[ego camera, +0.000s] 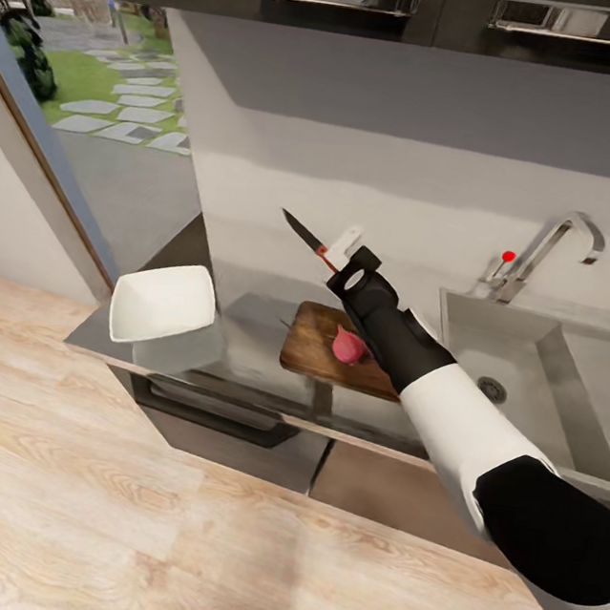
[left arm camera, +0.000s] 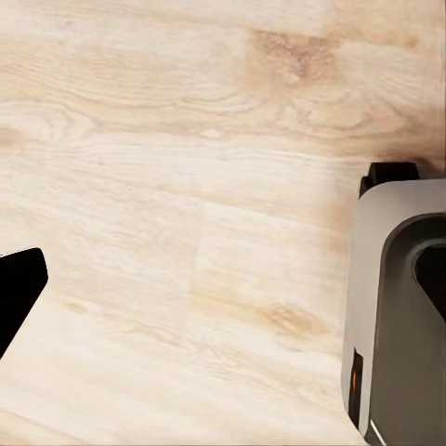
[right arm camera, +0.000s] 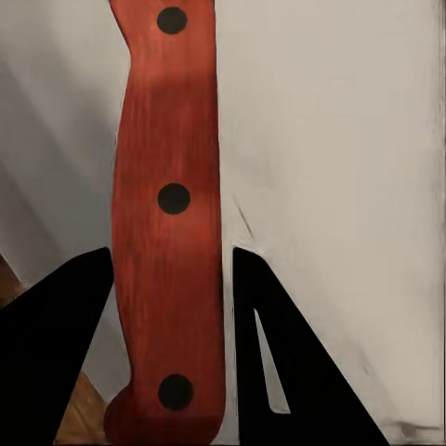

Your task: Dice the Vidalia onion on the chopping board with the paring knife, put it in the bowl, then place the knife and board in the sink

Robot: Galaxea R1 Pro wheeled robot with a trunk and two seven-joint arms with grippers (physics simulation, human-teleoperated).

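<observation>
The right gripper (ego camera: 343, 252), clamped on the red-handled, dark-bladed paring knife (ego camera: 306, 236), hovers above the pinkish onion (ego camera: 348, 346) on the brown wooden chopping board (ego camera: 311, 344). Dicing is in hand; next, I judge, the blade must descend squarely onto it. The left gripper is open.

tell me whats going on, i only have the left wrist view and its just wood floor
Observer: The right gripper is shut on the paring knife, its fingers pressed to both sides of the red handle.
Operator: where is the knife pointing
Observer: In the head view the dark blade points up and toward the robot's left, raised above the chopping board.
Operator: is the onion on the board yet
Observer: Yes, the pinkish onion lies on the board, right beside the right forearm, and looks like one piece.
Operator: and the bowl
Observer: The white bowl sits on the countertop on the side of the board away from the sink, and looks empty.
</observation>
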